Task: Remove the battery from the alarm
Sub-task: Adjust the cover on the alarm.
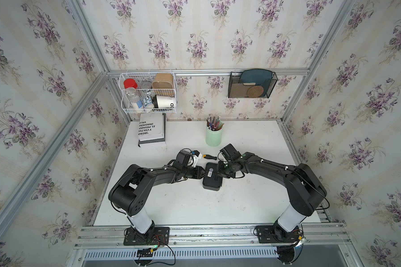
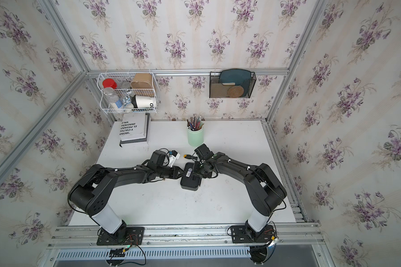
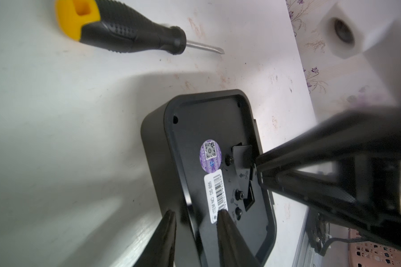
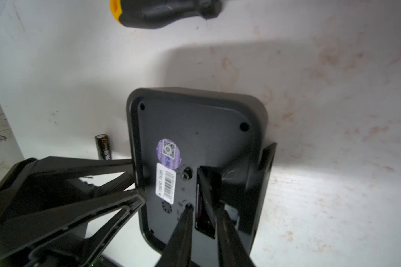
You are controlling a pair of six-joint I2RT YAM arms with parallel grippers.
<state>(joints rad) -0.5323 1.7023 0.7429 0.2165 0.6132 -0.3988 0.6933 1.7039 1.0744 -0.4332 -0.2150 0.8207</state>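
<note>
A black battery with a gold end lies on the white table just beside the alarm, out of its slot. It is on the side where the left claw has closed across the alarm's raised rim, one finger outside the wall and one on the stickered back. The alarm lies face down. At the open slot in its back, the right claw stands with its jaws narrowly apart and the flat black cover tilted up between them. Whether it pinches the cover cannot be told, nor whether another cell sits inside. With the cell apparently free, the work in hand looks to be at the cover. It calls for a firm hold at the rim so the alarm does not skid, a slow, straight move by the right claw, and no sweep toward the battery, which would likely roll. Around the alarm the table is scuffed and faintly stained. Beyond the alarm, toward the back wall, lie a black-handled screwdriver, then a green cup of pens and a stack of books. Higher up hang a white wire basket and a black mesh rack, against violet-sprigged wallpaper.
</note>
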